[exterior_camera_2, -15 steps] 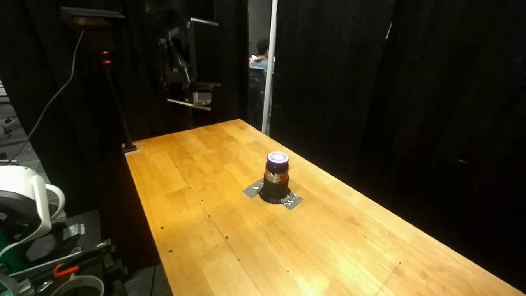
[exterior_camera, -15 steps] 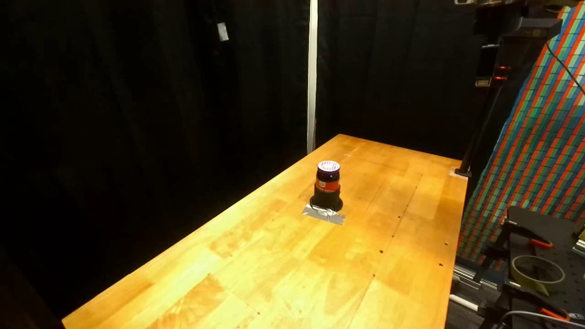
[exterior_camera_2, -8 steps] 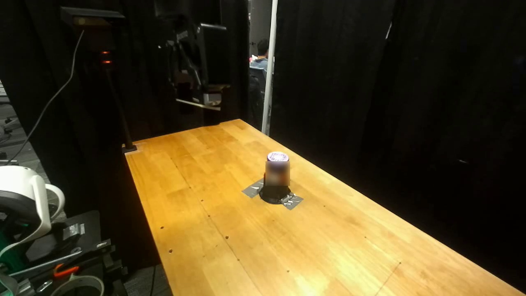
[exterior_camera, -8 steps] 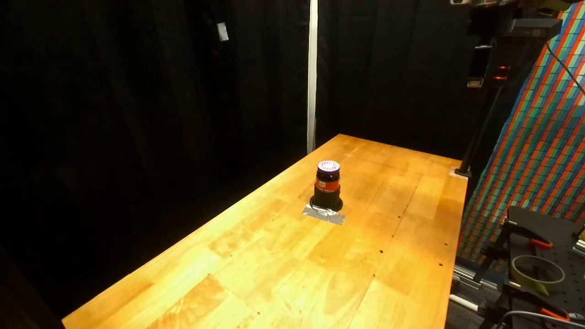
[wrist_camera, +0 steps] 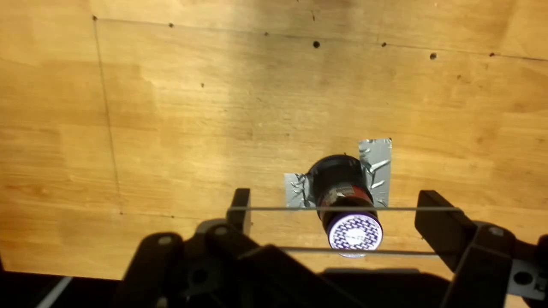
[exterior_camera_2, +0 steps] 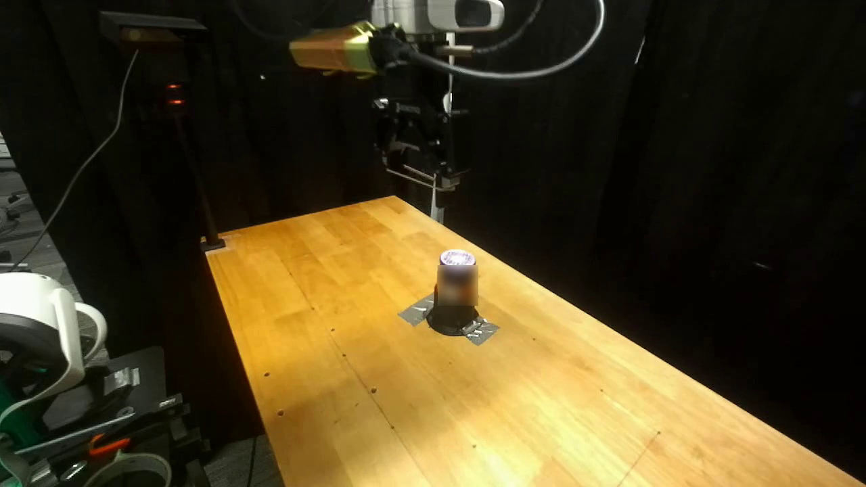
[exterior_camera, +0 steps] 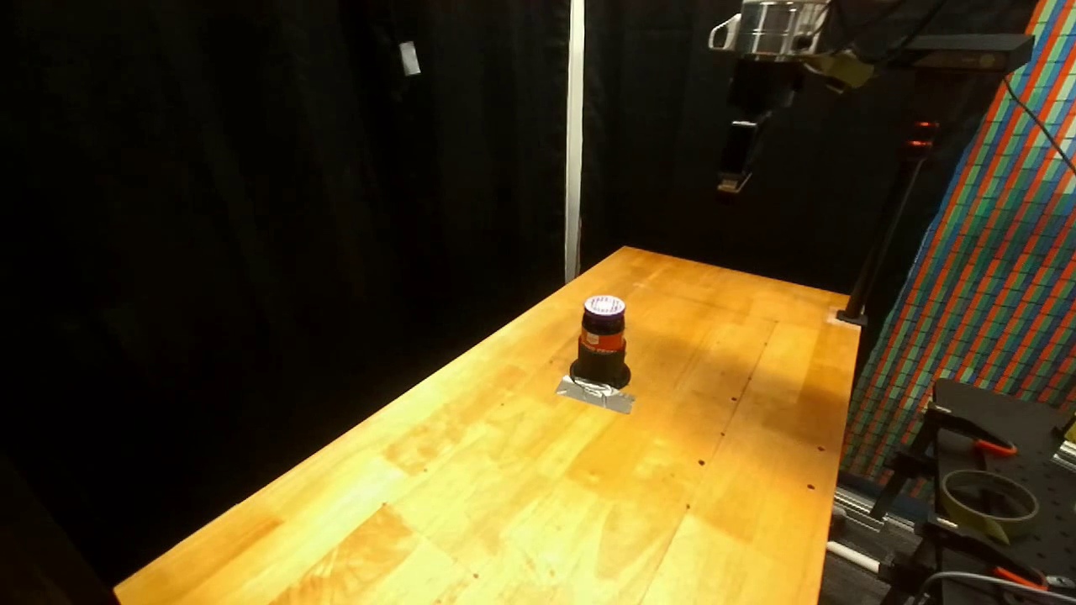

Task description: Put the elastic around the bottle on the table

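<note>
Wrist view: gripper [wrist_camera: 335, 200] with jaws spread, elastic [wrist_camera: 342, 209] stretched across; bottle [wrist_camera: 346, 195] beyond, cap [wrist_camera: 356, 234] showing through the loop. In an exterior view: bottle upright on the table [exterior_camera: 538, 496], axis vertical; gripper well above, seemingly off that axis. In an exterior view: bottle and elastic apart; centring, then lowering, likely next.

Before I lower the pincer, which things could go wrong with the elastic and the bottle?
The elastic is stretched between the spread fingers of the pincer, so it may slip off one.
The pincer hangs higher than the bottle; if it descends off-centre, a finger or strand could strike the cap.
Grey tape fixes the dark base to the table, so a sideways bump might tip the bottle.
</note>
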Available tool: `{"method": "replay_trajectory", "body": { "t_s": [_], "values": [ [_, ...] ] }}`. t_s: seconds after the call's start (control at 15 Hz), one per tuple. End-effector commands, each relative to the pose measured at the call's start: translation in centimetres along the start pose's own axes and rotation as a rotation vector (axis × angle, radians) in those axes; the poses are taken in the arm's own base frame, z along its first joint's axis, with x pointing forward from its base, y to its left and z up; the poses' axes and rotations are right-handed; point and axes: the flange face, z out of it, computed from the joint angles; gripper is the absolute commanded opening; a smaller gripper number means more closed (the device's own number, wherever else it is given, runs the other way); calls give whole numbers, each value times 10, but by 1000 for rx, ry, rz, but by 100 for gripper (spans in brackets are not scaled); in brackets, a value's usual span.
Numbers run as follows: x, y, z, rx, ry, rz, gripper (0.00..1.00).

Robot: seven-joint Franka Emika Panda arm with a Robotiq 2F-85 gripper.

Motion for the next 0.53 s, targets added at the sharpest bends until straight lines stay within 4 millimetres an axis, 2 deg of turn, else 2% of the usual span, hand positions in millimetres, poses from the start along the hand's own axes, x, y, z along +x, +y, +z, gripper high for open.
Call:
{"method": "replay_trajectory", "body": {
  "t_s": [0.0,0.27,0.47],
  "values": [
    [75,-10,30,93,-13,-57,100],
    [129,-20,79,116,-64,-73,100],
    [159,-24,120,131,-119,-80,100]
  ]
}}
